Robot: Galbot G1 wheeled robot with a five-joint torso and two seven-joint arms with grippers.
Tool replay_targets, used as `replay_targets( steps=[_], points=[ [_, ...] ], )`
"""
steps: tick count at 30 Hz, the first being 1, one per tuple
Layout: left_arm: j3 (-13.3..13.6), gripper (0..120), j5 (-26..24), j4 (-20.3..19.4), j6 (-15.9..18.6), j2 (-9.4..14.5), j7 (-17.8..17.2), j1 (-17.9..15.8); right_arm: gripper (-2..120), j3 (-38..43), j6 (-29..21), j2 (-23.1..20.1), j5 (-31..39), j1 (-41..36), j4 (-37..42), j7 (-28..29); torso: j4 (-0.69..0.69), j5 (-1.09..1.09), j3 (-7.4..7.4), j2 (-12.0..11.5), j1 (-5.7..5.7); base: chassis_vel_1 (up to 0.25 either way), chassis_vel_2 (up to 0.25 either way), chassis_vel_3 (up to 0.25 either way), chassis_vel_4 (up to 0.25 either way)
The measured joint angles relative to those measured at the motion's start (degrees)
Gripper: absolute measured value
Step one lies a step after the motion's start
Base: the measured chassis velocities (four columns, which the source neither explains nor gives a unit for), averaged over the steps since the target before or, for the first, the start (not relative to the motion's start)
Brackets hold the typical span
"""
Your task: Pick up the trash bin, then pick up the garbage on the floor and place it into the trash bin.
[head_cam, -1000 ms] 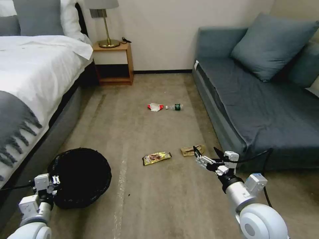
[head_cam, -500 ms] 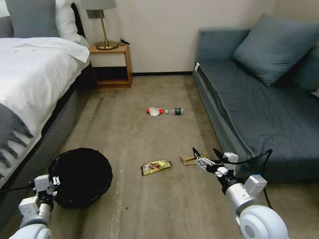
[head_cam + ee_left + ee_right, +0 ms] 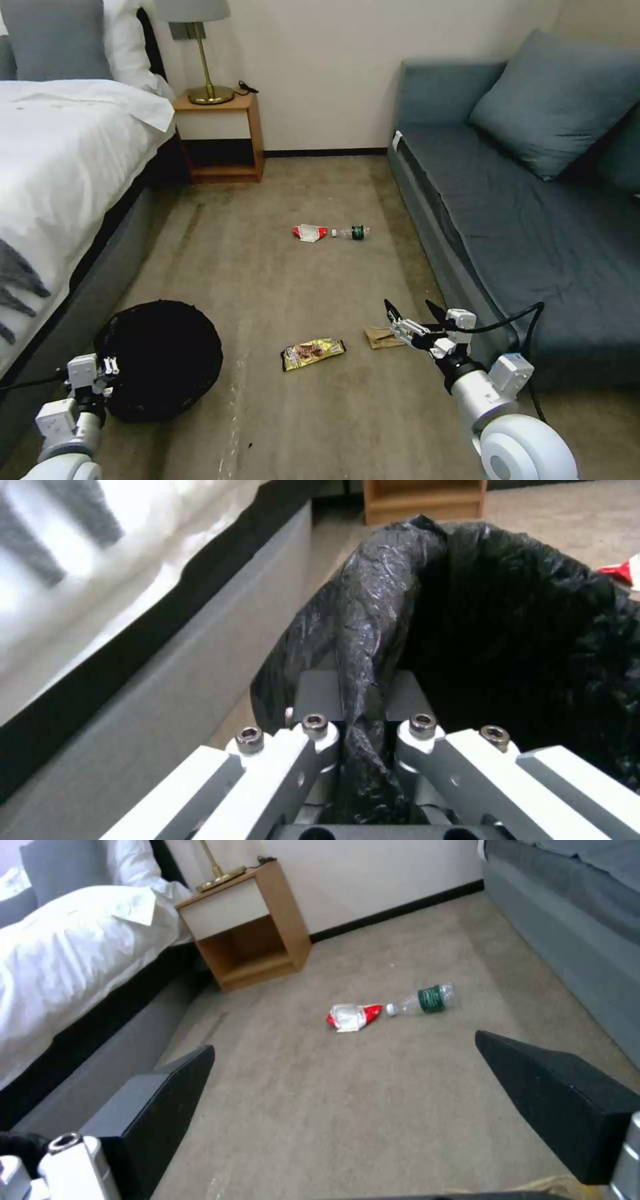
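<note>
While left pincer (image 3: 363, 700) pinches the trash bin (image 3: 160, 357) rim, right pincer (image 3: 408, 313), spread, hangs over crumpled brown paper (image 3: 381, 338).

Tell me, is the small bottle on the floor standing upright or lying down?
Lying down. The small bottle rests on its side on the carpet, its cap end toward the red-and-white wrapper.

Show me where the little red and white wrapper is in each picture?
Head view: the red and white wrapper lies mid-floor, beside the bottle.
Left wrist view: a red scrap peeks past the bin bag's rim; probably the wrapper.
Right wrist view: it lies on the carpet beyond the open right hand.
Shared landmark: the wooden nightstand.
</note>
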Motion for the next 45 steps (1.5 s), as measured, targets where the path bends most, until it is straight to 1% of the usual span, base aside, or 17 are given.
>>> replay_targets(
  steps=[20,25,29,30,34,35,37,38,39,40,41,44,45],
  points=[
    [-0.1,6,0.0,0.2,-0.5,0.2,0.3,-0.2,100,-0.6,-0.3,-0.3,-0.5,0.7,-1.2,-0.7,0.00,0.00,0.00,0.0,0.00,-0.098,0.089,0.091,-0.097],
    [-0.4,6,0.0,0.2,-1.0,0.2,0.4,0.0,100,-1.2,-1.0,-1.7,1.2,2.2,-1.9,-2.3,-0.01,0.00,0.01,0.0,0.01,-0.025,0.018,0.029,-0.021],
    [-0.9,6,0.3,0.1,-2.1,0.1,0.9,0.6,100,-2.2,-3.5,-5.9,2.3,5.2,-4.0,-4.4,-0.01,0.01,0.00,0.0,0.00,0.000,0.000,0.000,0.000],
    [-0.9,6,0.3,0.1,-2.1,0.1,0.9,0.6,100,-2.2,-3.5,-5.9,2.3,5.2,-4.0,-4.4,-0.01,0.01,0.00,0.0,0.00,0.000,0.000,0.000,0.000],
    [-0.9,6,1.1,-1.0,-2.6,-0.3,0.9,1.6,100,-5.4,-6.4,-12.9,3.8,11.2,-7.8,-8.7,-0.01,0.02,0.00,0.0,0.00,0.000,0.000,0.000,0.000],
    [-0.9,6,1.1,-1.0,-2.6,-0.3,0.9,1.6,100,-5.4,-6.4,-12.9,3.8,11.2,-7.8,-8.7,-0.01,0.02,0.00,0.0,0.00,0.000,0.000,0.000,0.000],
    [-0.9,6,1.8,-1.9,-2.6,-0.6,0.9,2.1,100,-7.2,-9.3,-15.6,5.4,14.2,-9.2,-10.6,-0.01,0.01,0.01,0.0,0.00,0.000,0.000,0.000,0.000],
    [-0.9,6,2.4,-3.3,-2.3,-0.9,0.9,2.7,100,-10.8,-12.1,-19.1,7.5,19.0,-11.1,-12.2,-0.01,0.01,0.00,0.0,0.00,0.000,0.000,0.000,0.000],
    [-0.9,6,2.9,-4.3,-1.8,-1.3,0.9,3.2,100,-14.4,-12.9,-21.5,8.3,23.8,-13.0,-12.7,-0.01,0.01,0.00,0.0,0.00,0.000,0.000,0.000,0.000],
    [-0.9,6,3.4,-4.9,-1.6,-1.7,0.9,3.6,100,-18.2,-13.2,-22.9,9.2,28.5,-15.0,-12.8,0.00,0.00,0.00,0.0,0.00,0.000,0.000,0.000,0.000],
    [-0.9,6,3.4,-4.9,-1.6,-1.7,0.9,3.6,100,-18.2,-13.2,-22.9,9.2,28.5,-15.0,-12.8,0.00,0.00,0.00,0.0,0.00,0.000,0.000,0.000,0.000],
    [-0.9,6,4.8,-6.0,-1.4,-2.7,0.9,5.0,100,-26.8,-13.6,-23.6,10.6,38.4,-20.6,-13.3,0.00,0.00,0.01,0.0,0.00,0.000,0.000,0.000,0.000],
    [-0.9,6,4.8,-6.0,-1.4,-2.7,0.9,5.0,100,-26.8,-13.6,-23.6,10.6,38.4,-20.6,-13.3,0.00,0.00,0.01,0.0,0.00,0.000,0.000,0.000,0.000]
  ],
)
